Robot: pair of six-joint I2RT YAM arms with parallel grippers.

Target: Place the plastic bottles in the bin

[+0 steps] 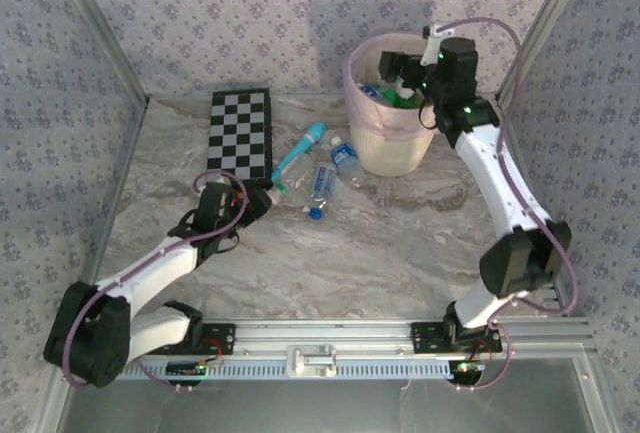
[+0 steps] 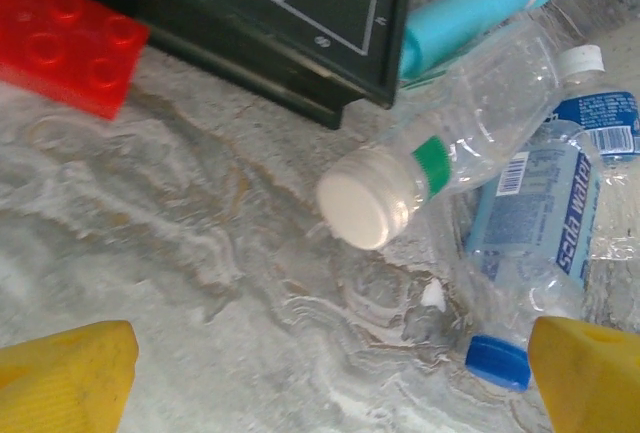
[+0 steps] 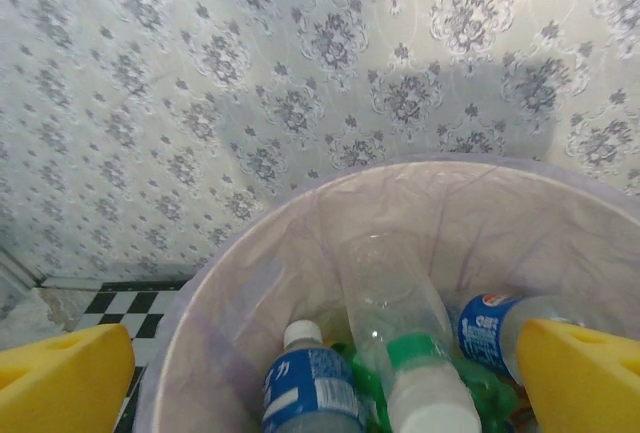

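Yellow fingertips (image 2: 70,378) of my left claw (image 2: 320,383) spread wide and empty, just short of the white-capped bottle (image 2: 450,153) lying mid-frame. I'd straddle its body, clear of the teal wand (image 2: 470,13). Meanwhile my right claw (image 3: 320,373) hangs released above the bin (image 3: 250,263).

Grey floral-patterned walls (image 1: 250,13) at 9, 12, 3 o'clock; marbled grey tabletop (image 1: 380,253) centre; aluminium rail (image 1: 330,331) at 6 o'clock.

Far to my right, plastic bottles (image 1: 380,94) in the bin (image 1: 395,153); loose bottles (image 1: 322,181) on the table (image 1: 400,243) left of it.
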